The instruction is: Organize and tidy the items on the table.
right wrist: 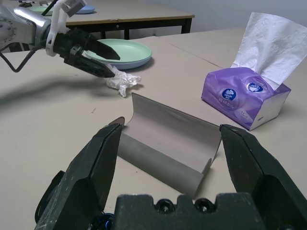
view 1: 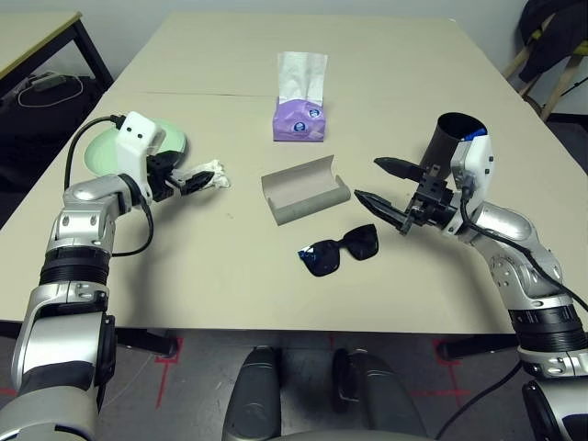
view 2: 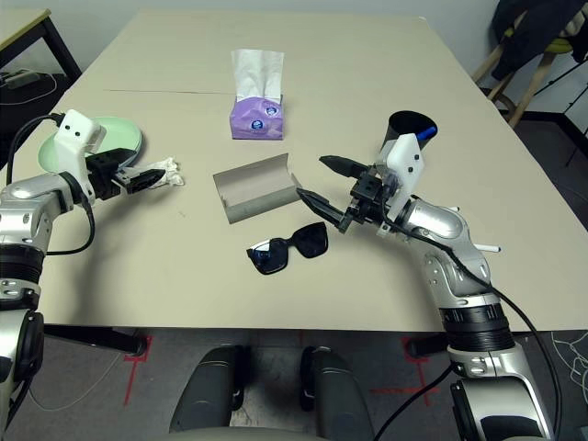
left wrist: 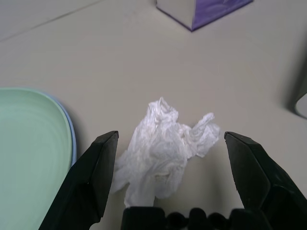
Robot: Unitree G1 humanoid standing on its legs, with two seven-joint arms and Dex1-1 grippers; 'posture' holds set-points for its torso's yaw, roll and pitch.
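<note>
Left pincer (left wrist: pixel 171 133) is spread wide, and I've got it right over the crumpled white tissue wad (left wrist: pixel 160 151), one finger to each side, nothing clamped between them. Just beside it sits the pale green plate (left wrist: pixel 29 153), stacked on the light blue plate (right wrist: pixel 136 64), over on my left side of the table (view 1: pixel 230 294). Across on the right, my right pincer (view 1: pixel 367 178) is wide too and empty, fingers pointing at the long grey glasses case (view 1: pixel 303 191), which lies open near the middle. Black sunglasses (view 1: pixel 323 258) are resting just on my side of that case, folded. Beyond it stands the purple tissue pack (view 1: pixel 299 122), one white sheet sticking up, and behind my right wrist there's a dark cylindrical holder (view 1: pixel 441 147) with something blue at its rim.
</note>
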